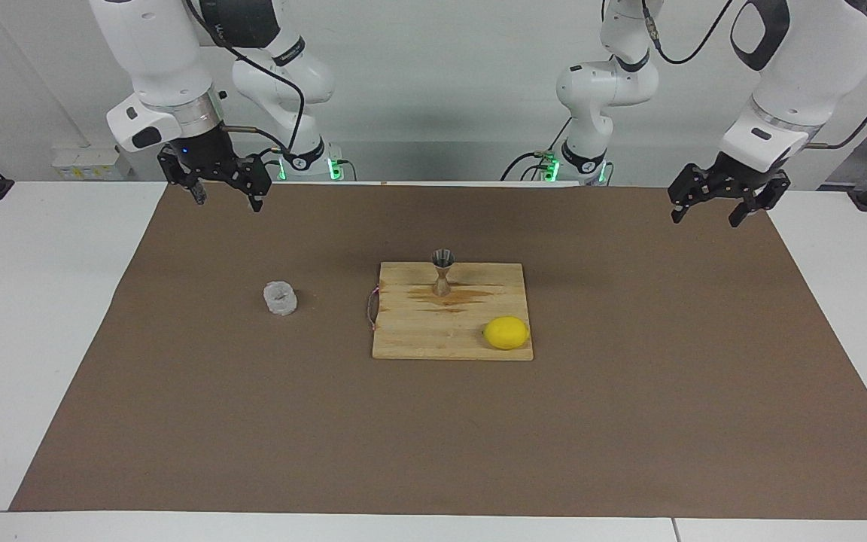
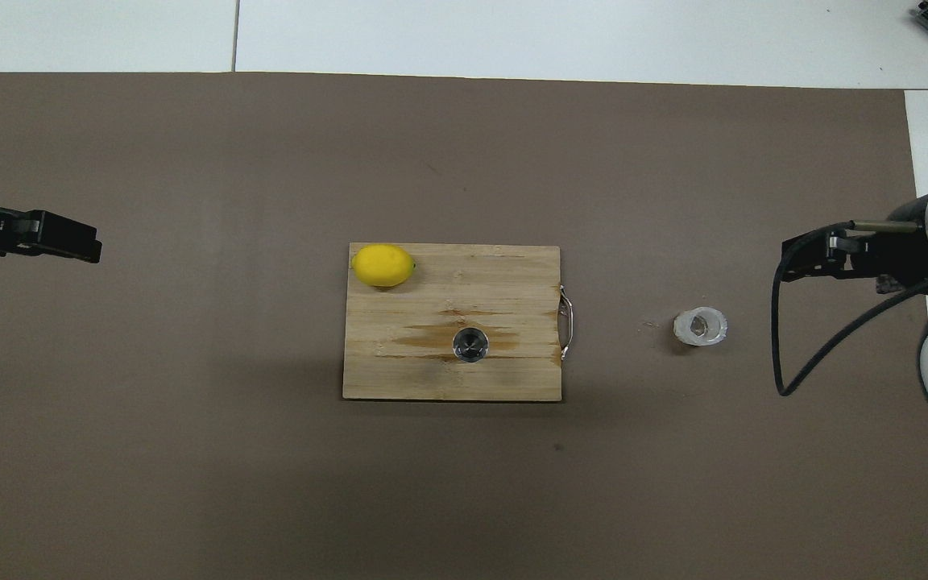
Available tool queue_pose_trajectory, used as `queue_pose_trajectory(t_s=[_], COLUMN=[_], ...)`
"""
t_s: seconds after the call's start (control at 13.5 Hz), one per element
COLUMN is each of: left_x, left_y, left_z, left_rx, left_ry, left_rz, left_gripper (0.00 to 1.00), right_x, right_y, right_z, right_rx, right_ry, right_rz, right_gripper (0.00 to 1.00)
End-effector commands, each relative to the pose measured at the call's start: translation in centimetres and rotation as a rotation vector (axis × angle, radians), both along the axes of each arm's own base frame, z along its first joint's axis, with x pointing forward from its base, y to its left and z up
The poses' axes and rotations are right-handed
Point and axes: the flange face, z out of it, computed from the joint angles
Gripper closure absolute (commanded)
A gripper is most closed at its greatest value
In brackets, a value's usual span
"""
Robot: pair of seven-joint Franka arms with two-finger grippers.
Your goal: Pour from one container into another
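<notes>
Jaws on both grippers stand spread, nothing between them. Right gripper hangs in the air over the brown mat at the right arm's end of the table, well away from the mat's edge closest to the robots; its fingers point down, clearly apart. In the overhead view the right gripper shows over bare mat, just off the glass cup and not over it. Left gripper waits over the mat at the left arm's end, also up in the air, holding nothing; overhead, only its dark tip pokes in from the frame's edge. Glass cup sits upright on the mat toward the right arm's end, beside the cutting board and apart from it, on the side with the board's metal handle. Overhead the cup is open-mouthed, knobbly-walled; contents cannot be told. Metal jigger stands upright on the wooden cutting board, near the board's edge closest to the robots, on a darker stain in the wood. Overhead the jigger reads as a round open mouth. Lemon lies on the same board at the corner farther from the robots, toward the left arm's end, well apart from the jigger. Board lies mid-mat on the white table.
</notes>
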Motion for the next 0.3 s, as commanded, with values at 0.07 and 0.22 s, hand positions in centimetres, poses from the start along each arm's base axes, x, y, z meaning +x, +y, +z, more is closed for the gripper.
queue_pose_trajectory(t_s=[0.07, 0.22], left_x=[-0.24, -0.29], left_y=[0.06, 0.07], left_z=[0.07, 0.03], left_rx=[0.002, 0.003], left_ry=[0.004, 0.008], left_rz=[-0.013, -0.013], left_gripper=[0.00, 0.00], right_x=[-0.53, -0.52], right_y=[0.09, 0.09], right_z=[-0.20, -0.19], right_rx=[0.008, 0.008], right_ry=[0.010, 0.008], right_rz=[-0.022, -0.022], right_gripper=[0.00, 0.00])
